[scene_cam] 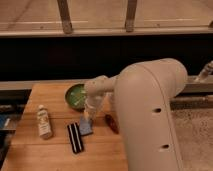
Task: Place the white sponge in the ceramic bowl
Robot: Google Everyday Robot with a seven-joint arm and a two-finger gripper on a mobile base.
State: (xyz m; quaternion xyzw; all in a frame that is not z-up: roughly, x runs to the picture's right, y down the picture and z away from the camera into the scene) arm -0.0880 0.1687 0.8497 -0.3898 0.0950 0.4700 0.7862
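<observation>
On the wooden surface [50, 97] the white sponge [86, 128] lies flat near the middle, outside the ceramic bowl [75, 96], which sits close by at its 11 o'clock. The pincer [89, 116] points down at the sponge's upper edge, at about 1 o'clock of it, low enough to be at or on it. It is closed; whether it grips anything cannot be told. A black block with white stripes [75, 137] lies just beside the sponge at 7 o'clock. A white bottle [44, 121] lies at 9 o'clock, well apart. A dark reddish object [111, 123] sits at 3 o'clock, near the arm.
</observation>
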